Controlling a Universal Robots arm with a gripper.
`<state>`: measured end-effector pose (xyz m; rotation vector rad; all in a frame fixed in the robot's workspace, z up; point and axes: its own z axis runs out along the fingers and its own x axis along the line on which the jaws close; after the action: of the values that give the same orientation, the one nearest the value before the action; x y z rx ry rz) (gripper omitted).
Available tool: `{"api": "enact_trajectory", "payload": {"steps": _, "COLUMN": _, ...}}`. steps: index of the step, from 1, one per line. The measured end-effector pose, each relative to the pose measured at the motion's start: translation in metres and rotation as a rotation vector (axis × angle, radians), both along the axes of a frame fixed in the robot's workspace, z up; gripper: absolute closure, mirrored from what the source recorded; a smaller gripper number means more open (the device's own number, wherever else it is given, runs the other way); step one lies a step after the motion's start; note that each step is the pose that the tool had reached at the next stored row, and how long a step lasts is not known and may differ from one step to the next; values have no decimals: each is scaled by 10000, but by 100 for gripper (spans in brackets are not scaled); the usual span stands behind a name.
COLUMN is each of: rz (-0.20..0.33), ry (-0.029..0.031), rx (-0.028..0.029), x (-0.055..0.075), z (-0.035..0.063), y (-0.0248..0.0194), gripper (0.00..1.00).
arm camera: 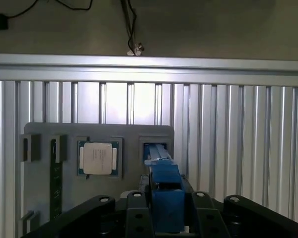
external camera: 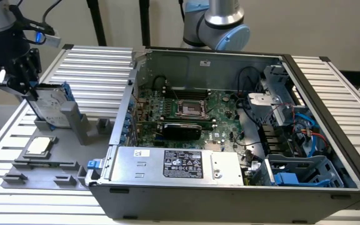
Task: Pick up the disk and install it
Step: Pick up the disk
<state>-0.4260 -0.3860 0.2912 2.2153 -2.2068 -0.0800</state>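
The claw (arm camera: pixel 166 210), partly closed, is gripping the upright disk (external camera: pixel 50 105) by its blue edge (a thin hold), risking a snag on the grey stand (external camera: pixel 75 123) if tilted.

A robotics lab: a Universal Robots arm (external camera: pixel 224 28) rises at the far edge of a desk (external camera: pixel 99 61) built of ribbed aluminium profiles. The desk carries an opened computer case (external camera: pixel 230 199) and, on the exterior view's left, a grey parts fixture (external camera: pixel 42 177).
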Motion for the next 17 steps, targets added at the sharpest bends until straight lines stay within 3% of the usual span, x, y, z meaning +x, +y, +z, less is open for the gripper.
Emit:
{"api": "enact_trajectory", "payload": {"steps": 8, "rz": -2, "ry": -154, "rx": 0, "x": -5, "z": -1, "y": -32, "gripper": 67}}
{"api": "enact_trajectory", "payload": {"steps": 17, "rz": 0, "ry": -159, "rx": 1, "x": -5, "z": -2, "y": -33, "gripper": 67}}
